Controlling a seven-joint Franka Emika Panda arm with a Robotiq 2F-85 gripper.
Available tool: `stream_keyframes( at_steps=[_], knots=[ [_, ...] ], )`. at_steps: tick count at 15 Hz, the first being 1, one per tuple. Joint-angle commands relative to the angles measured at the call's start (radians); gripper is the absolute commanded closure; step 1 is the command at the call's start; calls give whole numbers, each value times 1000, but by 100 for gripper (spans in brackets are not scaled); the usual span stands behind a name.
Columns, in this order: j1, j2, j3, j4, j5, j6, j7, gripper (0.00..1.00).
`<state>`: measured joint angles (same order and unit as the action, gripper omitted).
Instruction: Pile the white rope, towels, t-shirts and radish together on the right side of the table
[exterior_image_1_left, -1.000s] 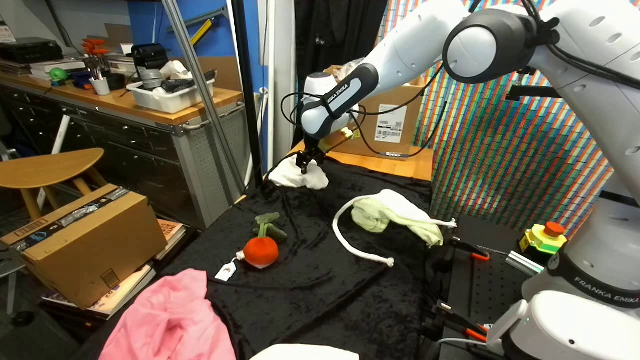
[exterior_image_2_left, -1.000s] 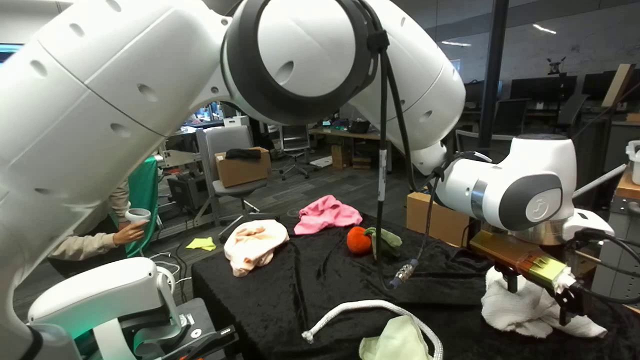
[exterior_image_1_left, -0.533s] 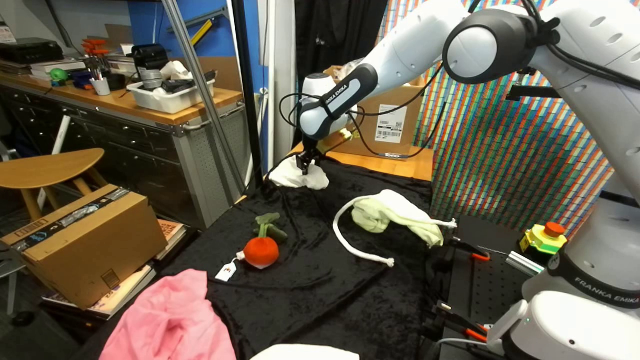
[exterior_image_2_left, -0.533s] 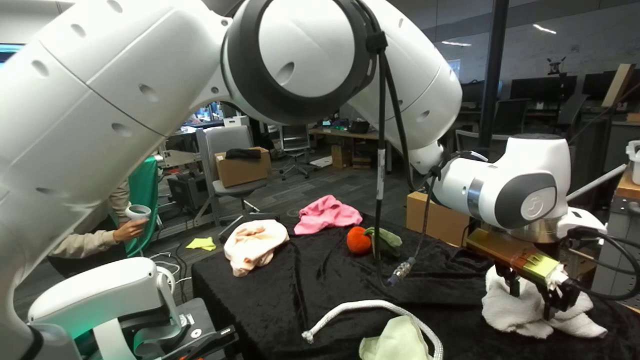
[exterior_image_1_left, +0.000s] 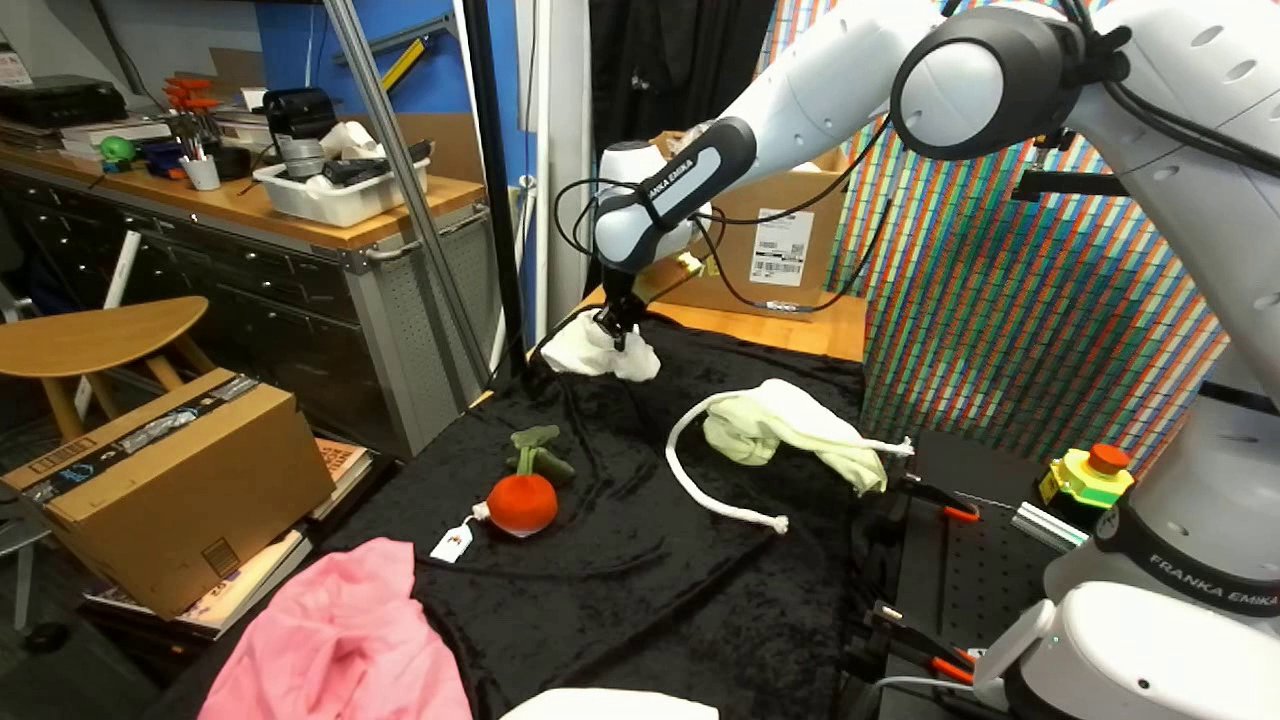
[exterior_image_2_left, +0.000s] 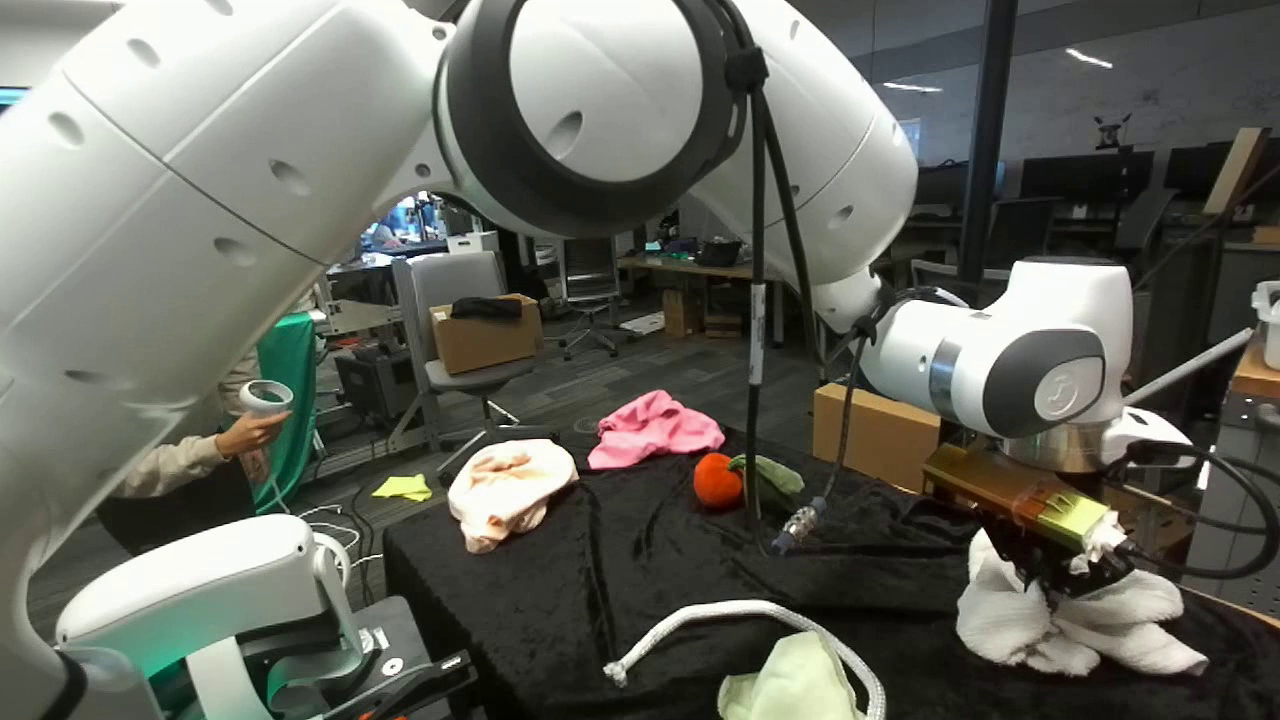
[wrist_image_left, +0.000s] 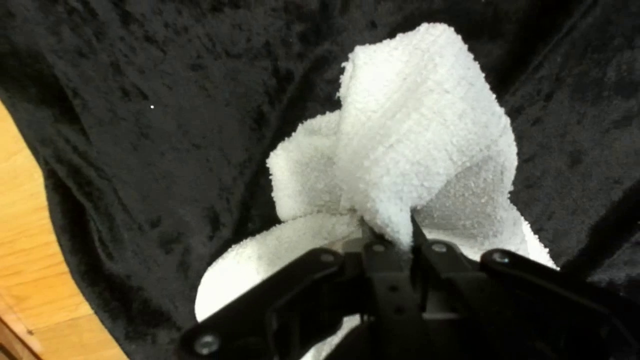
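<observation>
My gripper (wrist_image_left: 392, 226) is shut on a white towel (wrist_image_left: 430, 120), with a fold of terry cloth pinched between the fingers. The towel lies crumpled on the black-covered table (exterior_image_1_left: 620, 600), near its wooden border. In an exterior view the white rope (exterior_image_1_left: 690, 478) curves over a pale green cloth (exterior_image_1_left: 745, 430). The radish (exterior_image_1_left: 522, 503), red-orange with a green top, sits toward the opposite side from the robot base. A pink cloth (exterior_image_2_left: 655, 430), perhaps a t-shirt, and a pale peach cloth (exterior_image_2_left: 510, 490) are bunched at the table's edge.
A large cardboard box (exterior_image_1_left: 765, 230) stands on the wooden surface behind the gripper. Another box (exterior_image_1_left: 170, 490) is beside the table. A red stop button (exterior_image_1_left: 1108, 459) is near the robot base. A hand holds a white controller (exterior_image_2_left: 266, 397).
The fingers have closed on the white towel, bunching it up between them. The arm has shifted slightly, and the towel's folds are drawn together. Rope, radish and other cloths have not moved.
</observation>
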<state>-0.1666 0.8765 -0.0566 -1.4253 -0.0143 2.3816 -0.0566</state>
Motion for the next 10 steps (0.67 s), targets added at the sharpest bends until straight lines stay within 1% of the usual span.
stream_keyframes(
  at_steps=[1, 5, 8, 10],
  knots=[
    [-30, -88, 50, -61, 23, -84, -119, 93],
    [-52, -221, 79, -152, 26, -150, -231, 92],
    [-80, -370, 102, -265, 41, -197, -351, 92],
    [-91, -470, 101, -346, 49, -221, -417, 92]
  ],
)
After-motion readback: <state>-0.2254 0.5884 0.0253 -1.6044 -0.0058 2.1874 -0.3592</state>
